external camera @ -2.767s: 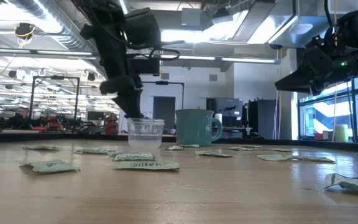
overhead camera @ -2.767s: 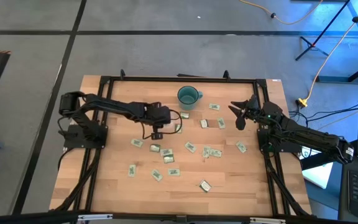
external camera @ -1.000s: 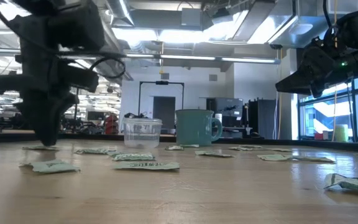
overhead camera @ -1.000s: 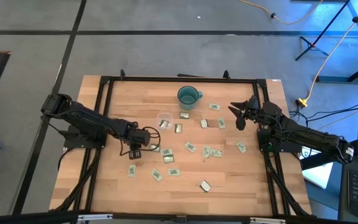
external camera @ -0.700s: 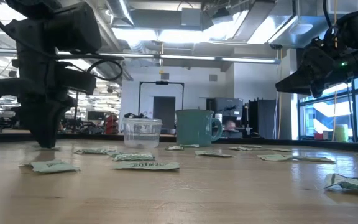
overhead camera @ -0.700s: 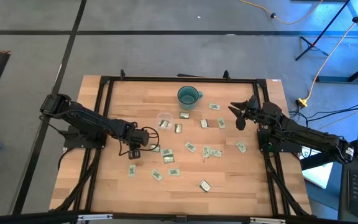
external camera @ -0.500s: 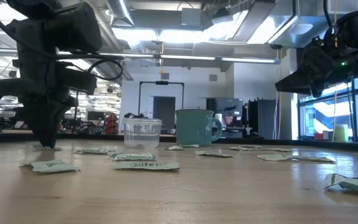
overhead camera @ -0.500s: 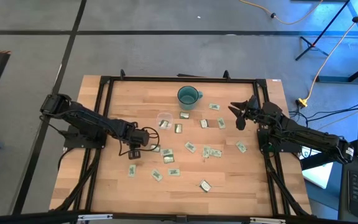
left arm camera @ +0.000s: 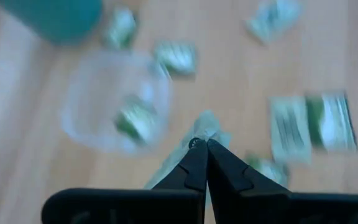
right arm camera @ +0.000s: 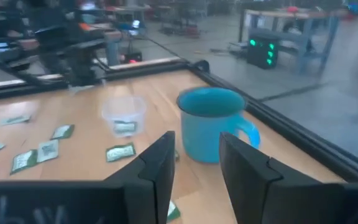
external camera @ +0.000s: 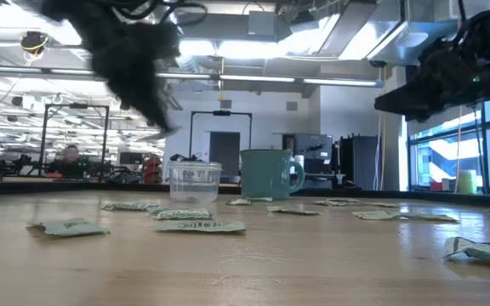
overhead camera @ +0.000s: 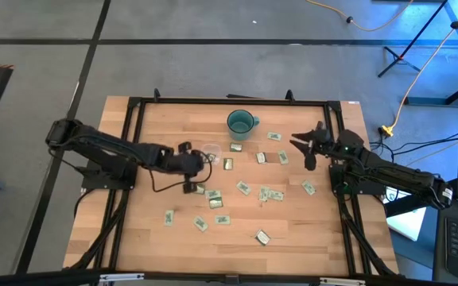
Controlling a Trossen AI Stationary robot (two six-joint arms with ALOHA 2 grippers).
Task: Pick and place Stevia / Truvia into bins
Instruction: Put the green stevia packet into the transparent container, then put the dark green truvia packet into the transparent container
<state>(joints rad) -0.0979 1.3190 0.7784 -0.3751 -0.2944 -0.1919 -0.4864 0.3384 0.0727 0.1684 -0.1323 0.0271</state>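
Observation:
Several pale green and white packets (overhead camera: 245, 188) lie flat across the wooden table (overhead camera: 293, 230), also in the low view (external camera: 198, 225). The clear tub (overhead camera: 210, 151) stands near the teal mug (overhead camera: 241, 123) and holds a packet (left arm camera: 132, 121). My left gripper (overhead camera: 198, 161) is raised just beside the tub on its left, shut on one packet (left arm camera: 199, 127); the low view shows it blurred, high above the table (external camera: 134, 68). My right gripper (overhead camera: 308, 148) hovers open over the far right part of the table, facing the mug (right arm camera: 213, 121). My left gripper pinches one pale green packet (left arm camera: 202, 123) between its two shut fingertips (left arm camera: 197, 155), at one end of it. The fingers point down and slant toward the tub (left arm camera: 117, 102). The packet is lifted clear of the table; the rest of it trails back under the fingers.
The teal mug (external camera: 270, 174) stands just right of the tub (external camera: 197, 181) near the far edge. A black frame (overhead camera: 229, 101) runs round the table. Loose packets (right arm camera: 122, 151) lie between tub and mug. Bare wood lies along the near edge and far left.
My left gripper stood down at a packet on the left part of the table, then rose and swung toward the far right, up to the tub. That packet is gone from its place on the table and is lifted clear in the fingers. The right arm barely shifted.

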